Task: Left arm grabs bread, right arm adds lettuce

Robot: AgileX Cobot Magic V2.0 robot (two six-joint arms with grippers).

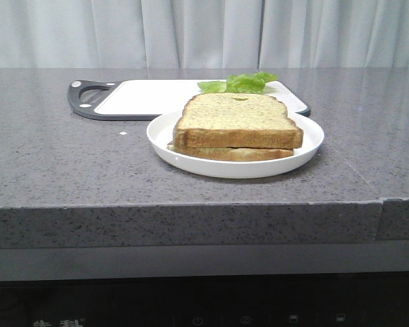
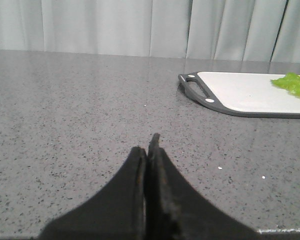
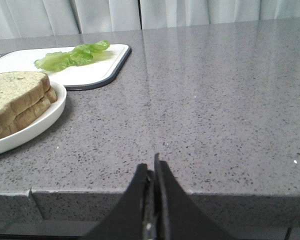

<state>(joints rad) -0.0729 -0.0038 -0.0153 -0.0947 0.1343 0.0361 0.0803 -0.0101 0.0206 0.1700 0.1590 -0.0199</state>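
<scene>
A white round plate (image 1: 307, 146) sits near the front edge of the grey speckled stone surface (image 1: 54, 157), and on it two slices are stacked. The upper one is the bread (image 1: 237, 121), a thick square wholemeal slice with a brown crust and a rounded top edge turned toward the back; it lies flat on a thinner slice (image 1: 225, 154) whose edge peeks out beneath it along the front. Just behind the plate lies a white cutting board (image 1: 146, 97) with a dark grey rim and a handle at its left end. The plate's far rim overlaps the board's near edge from where I stand in front. The lettuce (image 1: 240, 82), a bright green ruffled leaf, lies on the right part of the board, directly behind the bread and apart from it.

Neither arm shows in the front view. From the left wrist camera, the left end effector (image 2: 150, 147) hangs low over bare surface, its two tapered black fingers pressed together with nothing between them; the board's handle end and a sliver of lettuce lie well ahead, off to one side. From the right wrist camera, the right end effector (image 3: 151, 167) is likewise closed on nothing, tips touching, positioned at the front edge of the surface, with the plate and the lettuce on the board well apart from it.

A pale pleated curtain (image 1: 204, 30) hangs behind everything.
</scene>
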